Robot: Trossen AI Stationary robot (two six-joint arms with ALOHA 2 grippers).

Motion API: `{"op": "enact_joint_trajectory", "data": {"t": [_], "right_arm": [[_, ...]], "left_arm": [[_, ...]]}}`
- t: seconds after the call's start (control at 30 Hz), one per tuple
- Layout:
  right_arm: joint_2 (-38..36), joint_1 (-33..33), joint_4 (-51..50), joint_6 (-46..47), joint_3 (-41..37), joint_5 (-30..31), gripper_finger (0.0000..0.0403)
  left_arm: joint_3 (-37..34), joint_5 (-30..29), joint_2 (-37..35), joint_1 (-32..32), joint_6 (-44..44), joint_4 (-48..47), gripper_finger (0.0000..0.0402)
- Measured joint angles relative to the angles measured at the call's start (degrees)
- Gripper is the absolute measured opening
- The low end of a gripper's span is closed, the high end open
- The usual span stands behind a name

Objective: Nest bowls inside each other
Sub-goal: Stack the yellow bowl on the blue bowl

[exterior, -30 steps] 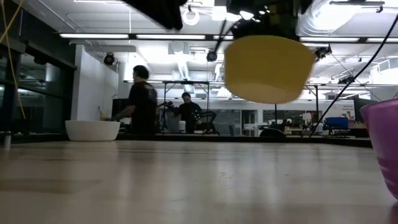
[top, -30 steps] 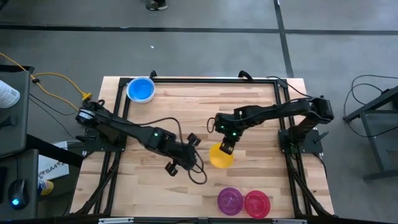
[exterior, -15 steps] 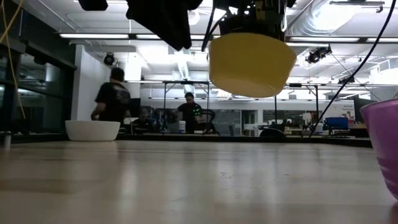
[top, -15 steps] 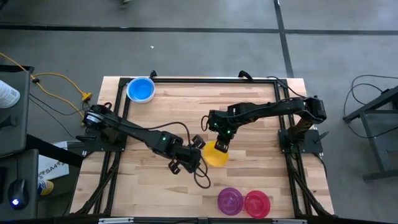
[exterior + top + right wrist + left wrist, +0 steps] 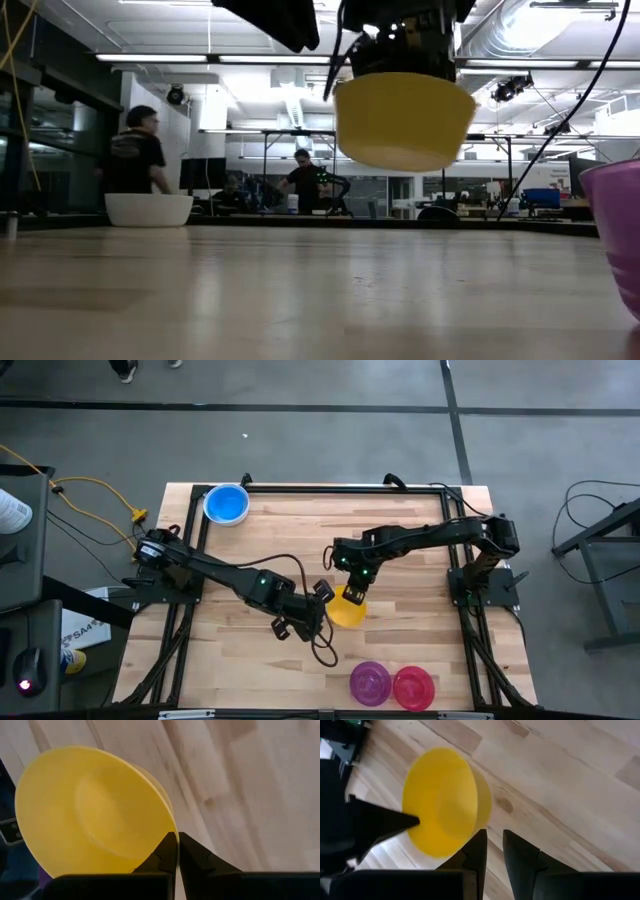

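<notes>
**Yellow bowl held in the air by the right arm, left gripper just beside it**

Nearest the front edge: purple bowl (image 5: 369,683) and red bowl (image 5: 413,686) sit side by side on the table (image 5: 400,540), rims touching or nearly so. Each stands alone, not stacked.

Mid-table: right gripper (image 5: 353,596) has its fingers (image 5: 170,851) pinched tight on the rim of the yellow bowl (image 5: 349,610). One finger inside the rim, one outside. Low view shows the bowl clear of the wood, hanging upright with open side up, slightly tilted.

Left gripper (image 5: 322,593) sits right next to that bowl, on its left side. Fingers (image 5: 479,854) stand at a narrow gap, nothing between them. In the left wrist view the tips are just beside the bowl's outer wall; cannot tell if they touch it.

Far back left corner: blue bowl (image 5: 226,504) alone, at the table's edge, well apart from the others.

Beyond the table: a person (image 5: 133,162) standing, another person (image 5: 303,185) farther back in the room.
</notes>
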Motion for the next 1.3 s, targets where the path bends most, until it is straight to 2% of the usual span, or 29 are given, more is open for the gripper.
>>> {"op": "enact_joint_trajectory", "data": {"t": [0.57,0.97,1.17,1.3], "right_arm": [[-0.2,0.1,4.5,2.4,0.0,-2.8,0.0003],[-0.2,2.4,5.8,2.3,0.0,-3.2,0.0004],[-0.2,2.3,6.3,2.3,0.0,-3.4,0.0004],[-0.2,2.3,6.8,2.0,0.1,-3.3,0.0004]], "left_arm": [[-0.1,2.7,1.5,0.0,4.3,2.8,0.0061],[0.0,1.0,3.5,0.0,6.4,3.7,0.0060],[-0.1,1.7,3.6,0.0,6.3,3.0,0.0011],[-0.1,1.7,3.6,0.0,6.3,3.3,0.0011]]}}
